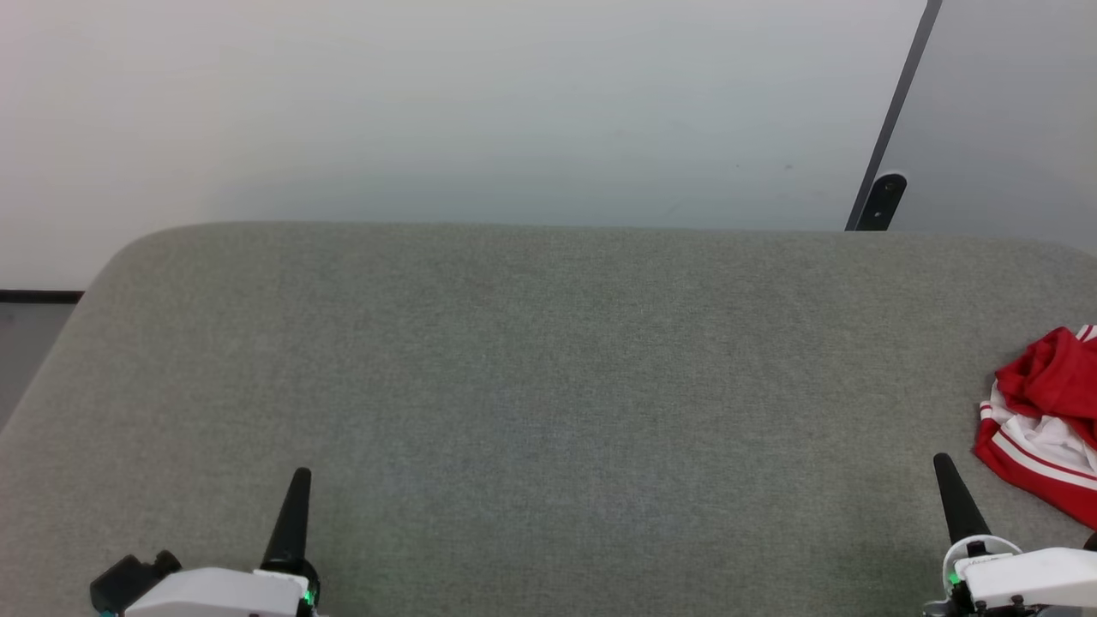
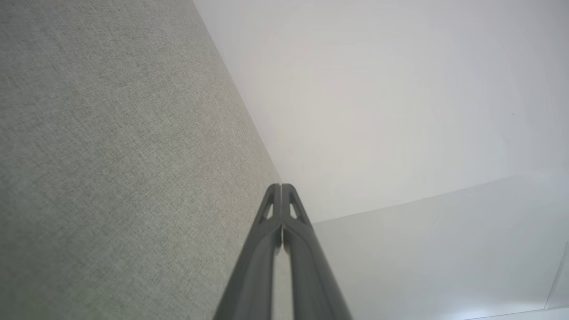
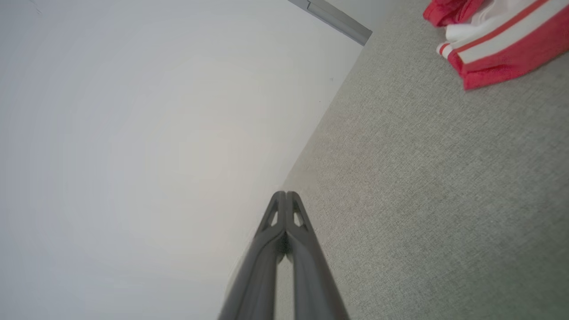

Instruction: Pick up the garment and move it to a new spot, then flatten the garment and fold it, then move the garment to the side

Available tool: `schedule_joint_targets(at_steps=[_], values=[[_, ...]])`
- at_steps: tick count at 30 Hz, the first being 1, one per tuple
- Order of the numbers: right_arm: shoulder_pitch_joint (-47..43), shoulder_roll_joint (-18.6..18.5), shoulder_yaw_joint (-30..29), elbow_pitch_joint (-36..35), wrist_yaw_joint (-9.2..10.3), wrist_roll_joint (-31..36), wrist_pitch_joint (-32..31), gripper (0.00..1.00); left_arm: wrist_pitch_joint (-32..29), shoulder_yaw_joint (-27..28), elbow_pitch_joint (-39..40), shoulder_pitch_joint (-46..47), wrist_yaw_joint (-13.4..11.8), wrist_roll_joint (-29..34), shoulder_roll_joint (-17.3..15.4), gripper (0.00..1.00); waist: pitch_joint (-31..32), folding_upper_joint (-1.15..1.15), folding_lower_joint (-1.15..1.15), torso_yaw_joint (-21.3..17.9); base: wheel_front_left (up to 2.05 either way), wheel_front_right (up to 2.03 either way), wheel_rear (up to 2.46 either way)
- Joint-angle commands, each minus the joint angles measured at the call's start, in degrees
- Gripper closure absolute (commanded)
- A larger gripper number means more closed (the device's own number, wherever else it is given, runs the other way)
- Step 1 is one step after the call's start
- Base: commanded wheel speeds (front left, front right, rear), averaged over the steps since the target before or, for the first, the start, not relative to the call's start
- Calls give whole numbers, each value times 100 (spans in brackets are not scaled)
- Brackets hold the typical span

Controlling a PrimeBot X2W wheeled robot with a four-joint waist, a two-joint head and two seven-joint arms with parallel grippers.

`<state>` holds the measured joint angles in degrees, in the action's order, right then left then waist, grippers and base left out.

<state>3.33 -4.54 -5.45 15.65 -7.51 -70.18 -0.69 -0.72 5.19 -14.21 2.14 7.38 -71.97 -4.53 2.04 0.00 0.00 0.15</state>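
**Both tools clenched, jersey bunched at the right of the worktop**

Nearest the robot, the left tool hangs over the near left part of the grey-green, fabric-covered worktop. Its white wrist housing sits at the bottom edge of the head view. Its two long dark fingers are pressed together along their length, tips meeting, with nothing between them. In the left wrist view they point along the worktop's edge towards the pale wall.

The right tool is at the near right. It is clenched in the same way, its fingers meeting at the tips, and it grips nothing.

Just beyond the right tool and to its right lies the garment, a red sports jersey with white cloth and red-and-white stripe trim. It is crumpled in a heap on the worktop, with the red folds on top and the white part and striped hem lower down. It is near the right tool but apart from it, and it runs past the right edge of the head view, so its full extent cannot be told.

Farther on, the worktop ends in a far edge with rounded corners. Behind it stands the plain pale wall. At the right a thin dark bar slants down the wall to a black rounded end piece. At the far left a dark skirting strip runs along the wall's foot.
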Motion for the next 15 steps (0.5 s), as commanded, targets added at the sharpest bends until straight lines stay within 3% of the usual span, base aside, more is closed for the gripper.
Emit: schedule_joint_targets(at_steps=[1,15], values=[[124,7,-35,-66,2,-129,-45,100,-29,21,40,132,13,-130,-8,100,-6,0,0,0,0,0,0],[192,58,-60,-103,2,-773,-220,100,-208,60,33,230,15,-722,48,100,-64,0,0,-4,0,0,0]])
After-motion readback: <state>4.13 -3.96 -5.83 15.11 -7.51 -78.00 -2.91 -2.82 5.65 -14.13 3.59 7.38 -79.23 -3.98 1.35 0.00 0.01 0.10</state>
